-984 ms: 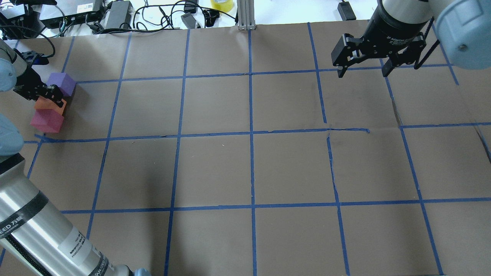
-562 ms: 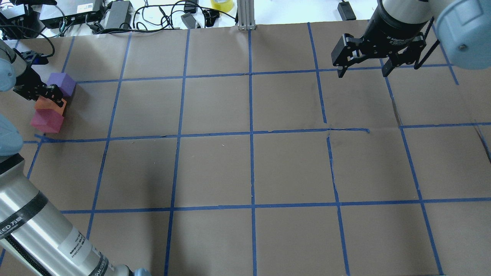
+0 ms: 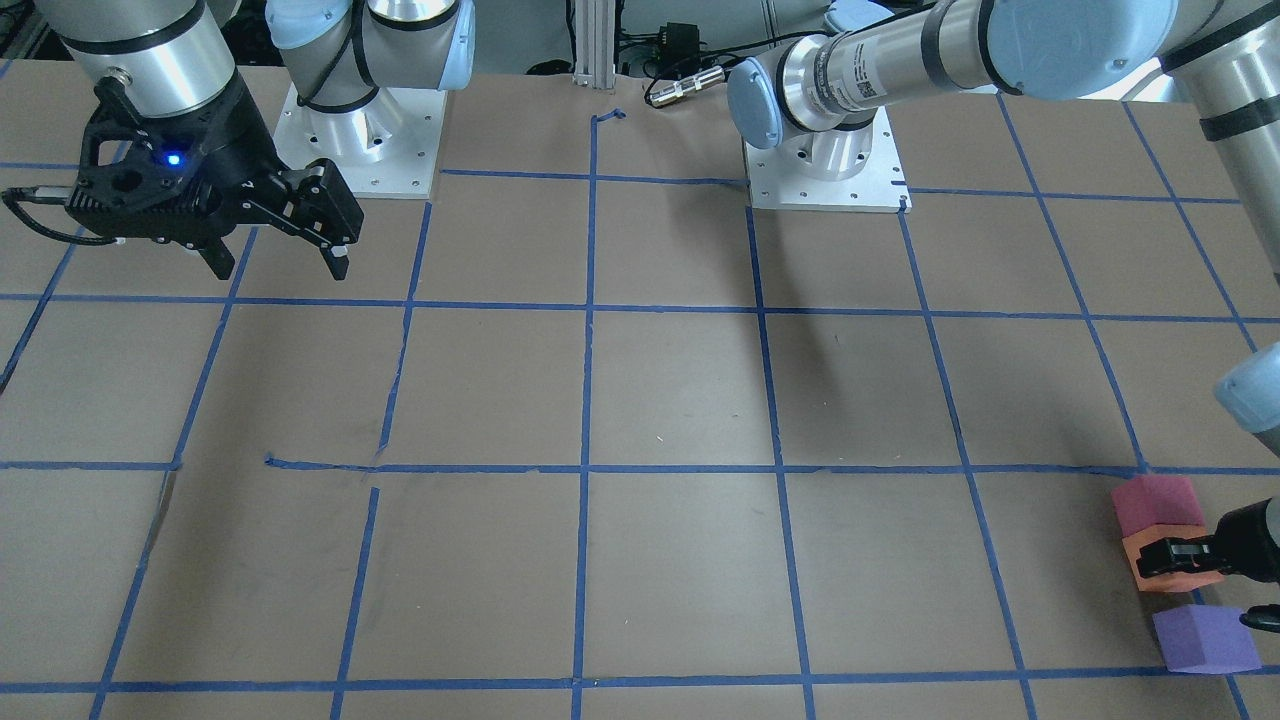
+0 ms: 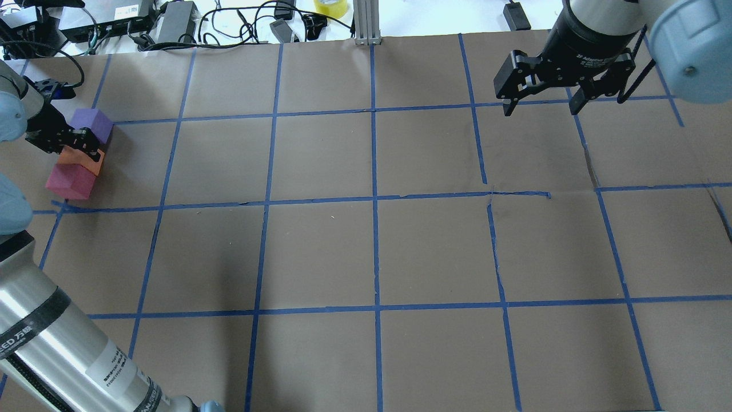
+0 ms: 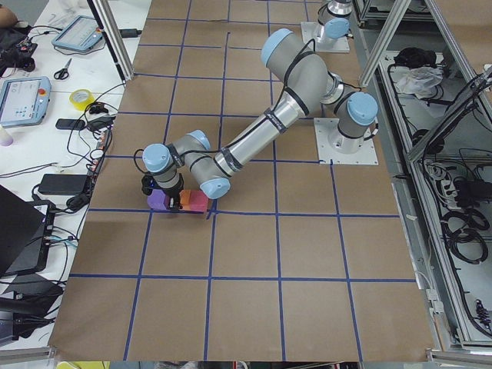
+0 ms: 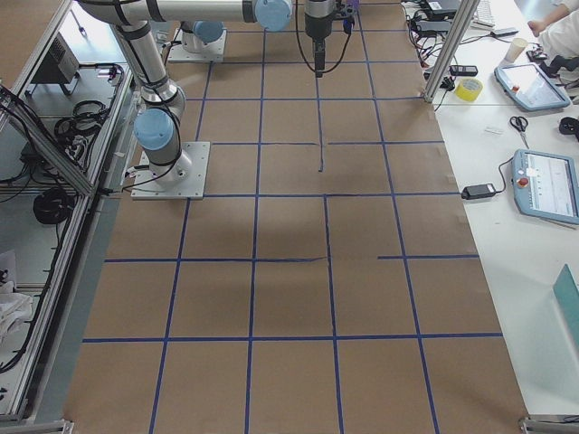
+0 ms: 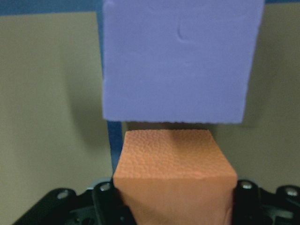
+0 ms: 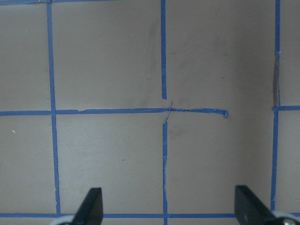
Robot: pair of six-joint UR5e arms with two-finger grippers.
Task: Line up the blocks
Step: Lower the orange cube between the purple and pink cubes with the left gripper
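Three blocks sit close together at the table's far left. The purple block is farthest, the orange block is in the middle, and the red-pink block is nearest. My left gripper is shut on the orange block, low at the table. The orange block touches the red-pink block. A narrow gap separates it from the purple block, which fills the top of the left wrist view. My right gripper is open and empty above the right side of the table.
Brown paper with a blue tape grid covers the table. Cables, power bricks and a tape roll lie beyond the far edge. An aluminium post stands at the far middle. The arm bases are on the robot's side.
My left gripper and the orange block have shifted very slightly to the right, beside the red-pink block. The right arm has not moved.
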